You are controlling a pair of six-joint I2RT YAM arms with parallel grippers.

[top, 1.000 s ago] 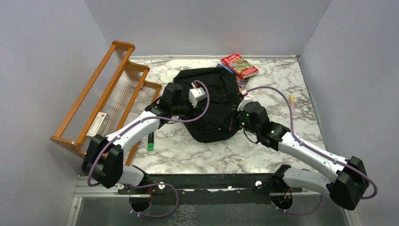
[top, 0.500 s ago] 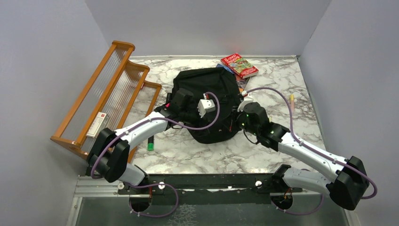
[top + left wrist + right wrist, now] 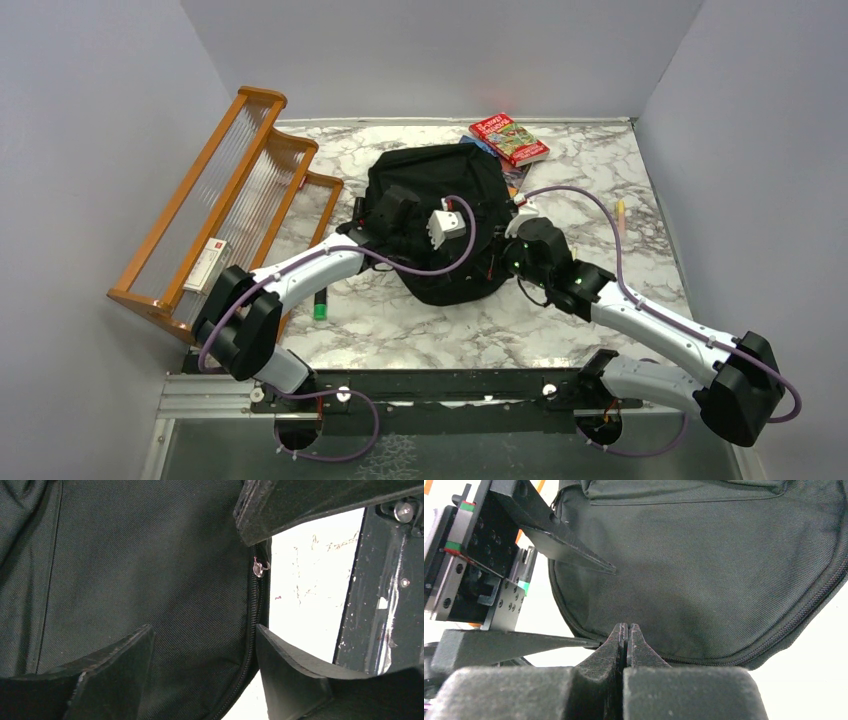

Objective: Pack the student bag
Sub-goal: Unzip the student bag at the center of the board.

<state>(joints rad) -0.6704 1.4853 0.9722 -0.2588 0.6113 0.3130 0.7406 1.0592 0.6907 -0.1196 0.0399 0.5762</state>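
The backpack (image 3: 430,170) lies mid-table. Its zip pull (image 3: 258,568) sits up-frame of the left gripper (image 3: 202,630), whose fingers are spread, and toward the frame's right, with the zip running top to bottom. The right gripper (image 3: 626,632) is clenched at the backpack's edge, perhaps pinching fabric.

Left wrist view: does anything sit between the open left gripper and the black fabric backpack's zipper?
Nothing visible does. The left gripper hangs open over the black fabric backpack, its zipper running just inside one finger. The shut right gripper sits at the bag's edge by the small metal zipper pull, not in between.
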